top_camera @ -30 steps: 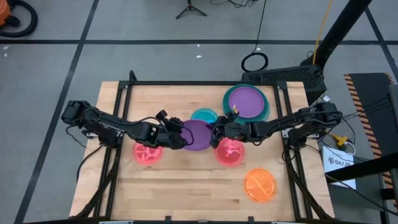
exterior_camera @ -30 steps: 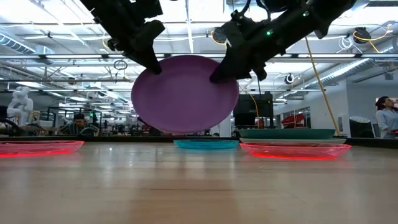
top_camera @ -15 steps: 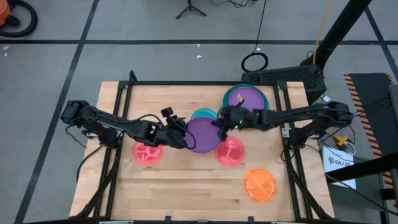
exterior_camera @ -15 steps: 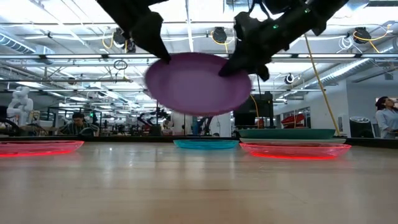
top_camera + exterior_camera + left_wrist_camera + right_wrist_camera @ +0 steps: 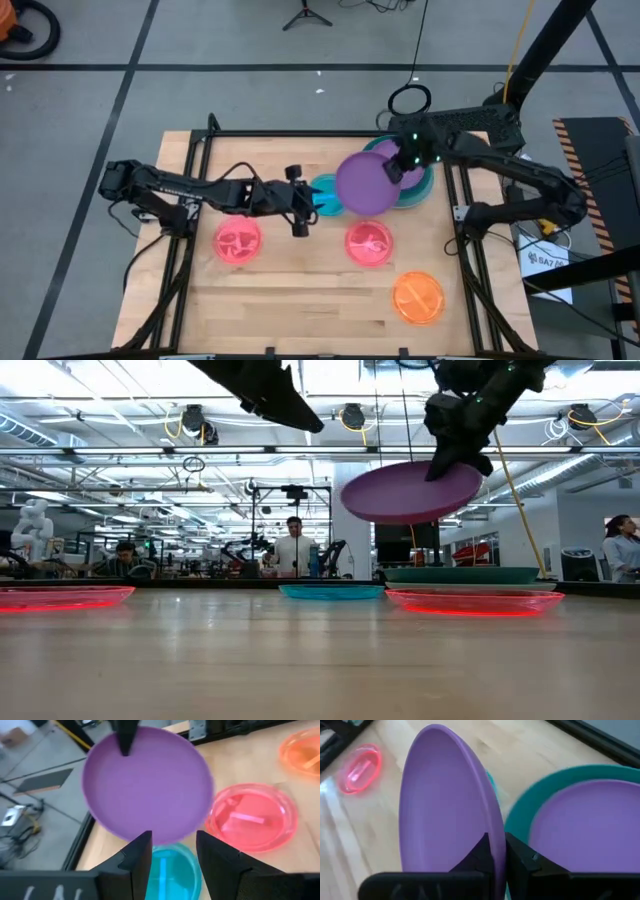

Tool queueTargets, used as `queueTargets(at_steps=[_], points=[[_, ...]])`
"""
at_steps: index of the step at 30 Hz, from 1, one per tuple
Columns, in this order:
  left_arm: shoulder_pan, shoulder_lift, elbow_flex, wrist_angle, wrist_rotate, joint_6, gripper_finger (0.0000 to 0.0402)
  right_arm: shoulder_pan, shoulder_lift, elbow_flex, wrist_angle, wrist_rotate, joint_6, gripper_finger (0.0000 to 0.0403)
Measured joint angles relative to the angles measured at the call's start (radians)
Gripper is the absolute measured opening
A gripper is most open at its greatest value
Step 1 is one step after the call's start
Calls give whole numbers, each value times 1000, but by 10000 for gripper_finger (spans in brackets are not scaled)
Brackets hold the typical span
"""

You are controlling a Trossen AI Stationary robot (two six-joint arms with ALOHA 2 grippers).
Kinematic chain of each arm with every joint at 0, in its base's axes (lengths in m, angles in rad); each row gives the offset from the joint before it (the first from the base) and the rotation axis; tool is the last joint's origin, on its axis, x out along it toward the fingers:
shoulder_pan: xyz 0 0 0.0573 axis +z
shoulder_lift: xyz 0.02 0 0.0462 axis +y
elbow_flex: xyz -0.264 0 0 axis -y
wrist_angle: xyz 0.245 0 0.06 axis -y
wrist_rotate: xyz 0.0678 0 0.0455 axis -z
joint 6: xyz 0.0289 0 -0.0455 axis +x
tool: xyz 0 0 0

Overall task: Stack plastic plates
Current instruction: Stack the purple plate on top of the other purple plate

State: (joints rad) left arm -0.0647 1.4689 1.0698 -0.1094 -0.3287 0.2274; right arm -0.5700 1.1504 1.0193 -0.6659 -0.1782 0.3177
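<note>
A large purple plate (image 5: 362, 184) hangs in the air near the table's far right, with my right gripper (image 5: 397, 168) shut on it. Just beyond it a second purple plate (image 5: 585, 820) lies inside a dark green plate (image 5: 540, 795). My left gripper (image 5: 300, 207) hovers open over the table's middle, left of the held plate and touching nothing. A small cyan plate (image 5: 326, 194) lies flat below it. Two pink-red plates (image 5: 238, 241) (image 5: 369, 243) and an orange plate (image 5: 418, 297) rest on the wood nearer the front. My right gripper pinches the purple plate's rim (image 5: 496, 827) between its two fingers, one on each face. The fingers (image 5: 455, 458) come from the table's far right, slanting down. The plate is lifted clear and nearly level, its free side tilted slightly down.
A black frame (image 5: 452, 180) runs along the table's sides and back. The wood between the pink-red plates and the front edge is bare. People stand in the room beyond the table in the low view.
My left gripper has opened, let go of the purple plate, and risen a little. My right gripper has carried the plate up and toward the far right, over the green stack. The plate has tipped from nearly upright to nearly level.
</note>
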Motion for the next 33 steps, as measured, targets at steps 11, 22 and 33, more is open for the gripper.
queueTargets(at_steps=[11,22,33], points=[[109,0,0,3,129,10,161,-378,160,51,-55,-408,-198,18],[273,-27,-96,72,295,40,161,-651,375,51,-55,-528,-313,18],[332,-39,-144,59,339,-19,161,-695,398,51,-79,-342,-303,40]])
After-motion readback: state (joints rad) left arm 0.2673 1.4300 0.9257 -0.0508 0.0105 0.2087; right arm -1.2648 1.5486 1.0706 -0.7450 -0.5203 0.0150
